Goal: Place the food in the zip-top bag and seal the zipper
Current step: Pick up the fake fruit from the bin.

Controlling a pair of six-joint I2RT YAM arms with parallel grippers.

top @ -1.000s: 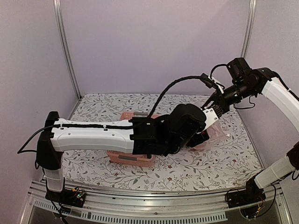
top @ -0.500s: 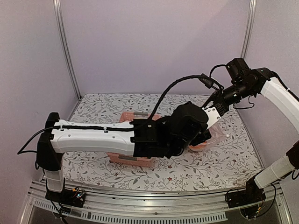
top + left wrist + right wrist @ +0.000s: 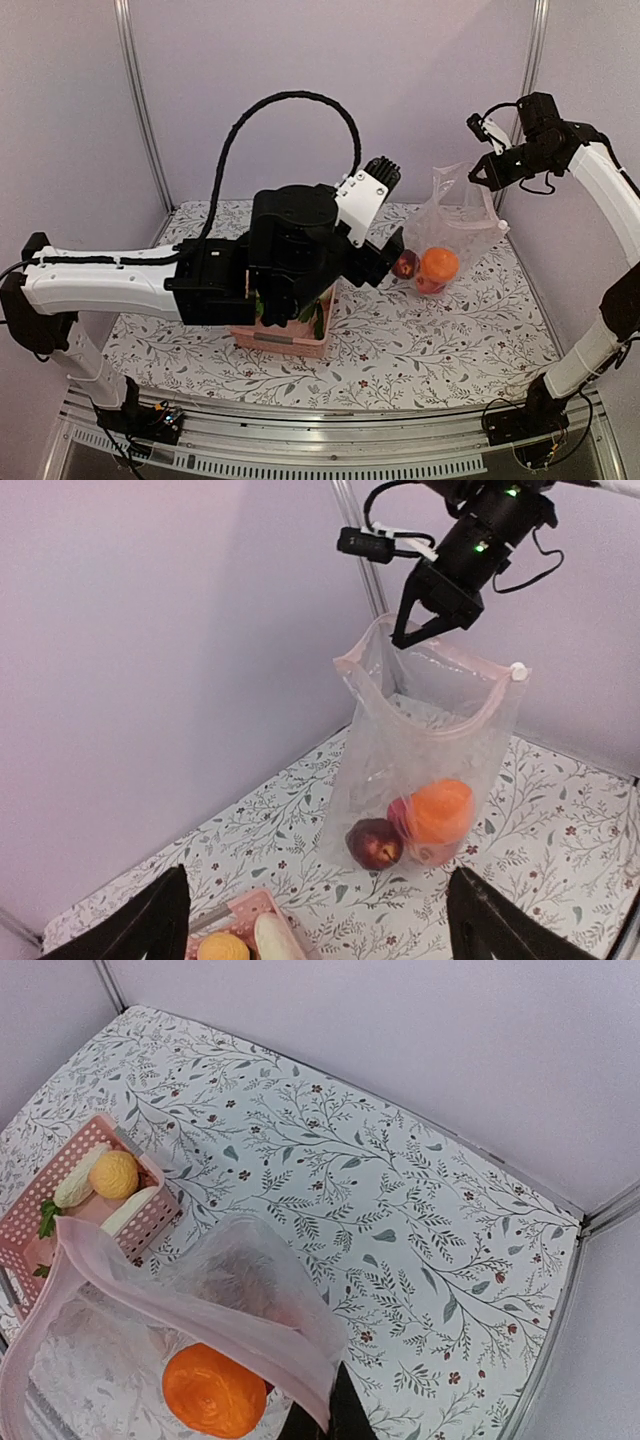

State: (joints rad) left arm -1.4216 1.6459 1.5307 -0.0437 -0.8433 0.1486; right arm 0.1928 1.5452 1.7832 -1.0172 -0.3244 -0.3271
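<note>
My right gripper (image 3: 490, 172) is shut on the rim of the clear zip-top bag (image 3: 455, 225) and holds it up by the back right corner, its bottom resting on the table. The bag (image 3: 420, 740) hangs open, and its pinkish zipper (image 3: 445, 660) strip is unsealed. Food lies in its bottom: an orange (image 3: 440, 810) and a dark red round fruit (image 3: 375, 842). From the right wrist, the orange (image 3: 213, 1390) shows under the rim, which my right gripper (image 3: 330, 1415) pinches. My left gripper (image 3: 385, 215) stands open and empty, left of the bag and apart from it.
The pink basket (image 3: 290, 340) sits under the left arm near the table's middle. It holds beige pieces (image 3: 115, 1173) and a white radish (image 3: 275, 935) with green leaves. Metal frame posts and purple walls stand close behind the bag.
My left arm has drawn back left and upward from the bag, and its jaws have opened slightly wider. The right gripper has lifted the bag's rim higher, and the orange and red fruit now show inside.
</note>
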